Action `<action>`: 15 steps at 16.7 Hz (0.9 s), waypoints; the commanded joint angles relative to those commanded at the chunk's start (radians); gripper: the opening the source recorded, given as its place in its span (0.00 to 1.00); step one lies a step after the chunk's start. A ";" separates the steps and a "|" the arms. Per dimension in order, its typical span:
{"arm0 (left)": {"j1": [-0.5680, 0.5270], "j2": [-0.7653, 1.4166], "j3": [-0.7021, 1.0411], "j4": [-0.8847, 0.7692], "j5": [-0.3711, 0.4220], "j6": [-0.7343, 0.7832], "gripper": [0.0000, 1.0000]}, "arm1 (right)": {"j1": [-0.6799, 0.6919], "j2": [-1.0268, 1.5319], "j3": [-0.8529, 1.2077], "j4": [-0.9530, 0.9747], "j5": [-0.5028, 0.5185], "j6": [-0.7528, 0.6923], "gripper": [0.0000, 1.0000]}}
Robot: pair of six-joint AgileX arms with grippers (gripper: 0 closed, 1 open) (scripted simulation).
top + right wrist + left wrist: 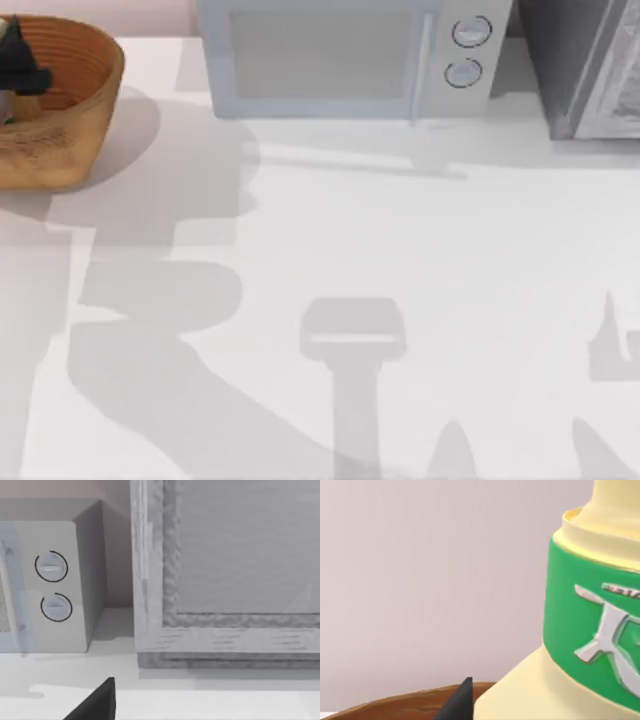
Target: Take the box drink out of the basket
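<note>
At the upper left of the top view sits the basket (70,110), its orange-brown ribbed inside and tan mottled outer wall cut by the frame's left edge. A dark shape at the far upper left, over the basket's inside, is the left gripper (20,62); whether its fingers are apart or together cannot be told from above. In the left wrist view the box drink (580,630) rises at the right of the frame, pale yellow-cream with a broad green band carrying silvery-white print, and it stands very near the camera. At the bottom centre of that view a dark pointed fingertip (457,702) of the left gripper lies just beside the carton's lower edge; contact between them cannot be made out, and the other finger is hidden, so the pincer's opening stays unclear. Behind the fingertip, the basket's brown rim (395,702) curves along the bottom left, so the carton appears to be at the basket. In the top view a grey-white microwave (350,55) stands at the upper centre, and a grey framed object (590,70) at the upper right. The right wrist view shows the microwave's two dials (52,587) at the left, the grey framed object at the right, and a dark finger of the right gripper (97,702) at the bottom above the white table (400,300).
</note>
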State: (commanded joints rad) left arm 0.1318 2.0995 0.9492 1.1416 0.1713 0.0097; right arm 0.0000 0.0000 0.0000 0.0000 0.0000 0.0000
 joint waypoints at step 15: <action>0.006 -0.044 0.013 -0.060 -0.001 -0.002 0.00 | 0.000 0.000 0.000 0.000 0.000 0.000 1.00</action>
State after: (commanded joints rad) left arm 0.1380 2.0558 0.9617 1.0814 0.1705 0.0079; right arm 0.0000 0.0000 0.0000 0.0000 0.0000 0.0000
